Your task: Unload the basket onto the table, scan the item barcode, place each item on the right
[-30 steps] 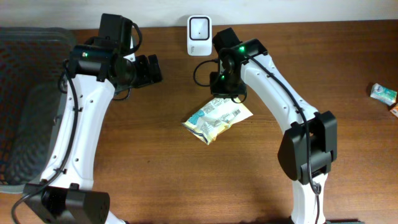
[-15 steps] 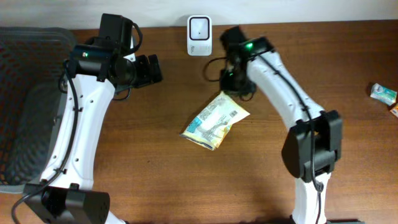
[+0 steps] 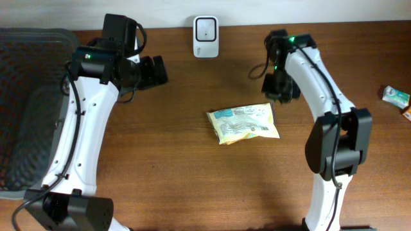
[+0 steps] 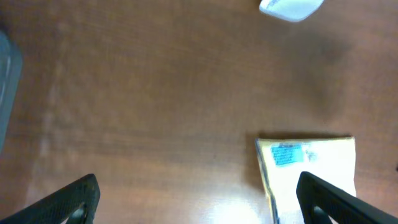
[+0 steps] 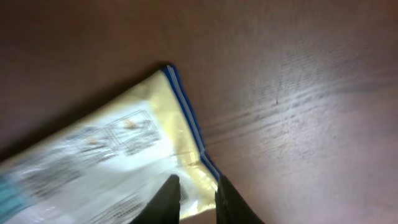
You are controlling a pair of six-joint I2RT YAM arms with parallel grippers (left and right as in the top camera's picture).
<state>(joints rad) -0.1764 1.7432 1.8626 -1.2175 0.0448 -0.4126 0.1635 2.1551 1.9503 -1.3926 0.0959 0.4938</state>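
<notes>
The item is a yellow-and-white snack packet (image 3: 244,122) lying flat in the middle of the table, also seen in the left wrist view (image 4: 308,167) and the right wrist view (image 5: 93,155). Printed label panels face up; a barcode is among them. My right gripper (image 3: 277,99) (image 5: 198,202) is shut on the packet's blue-edged upper right corner, with the film pinched between its fingers. The white scanner (image 3: 205,29) (image 4: 291,7) stands at the table's back edge. My left gripper (image 3: 160,70) (image 4: 198,186) hangs open over bare wood to the left of the packet, holding nothing.
A dark mesh basket (image 3: 26,109) fills the left side of the table. Small wrapped items (image 3: 396,95) lie at the far right edge. Brown wood shows between the packet and the scanner.
My right arm swung to the right and dragged the packet with it, turning it from slanted to nearly level. The left arm has not moved.
</notes>
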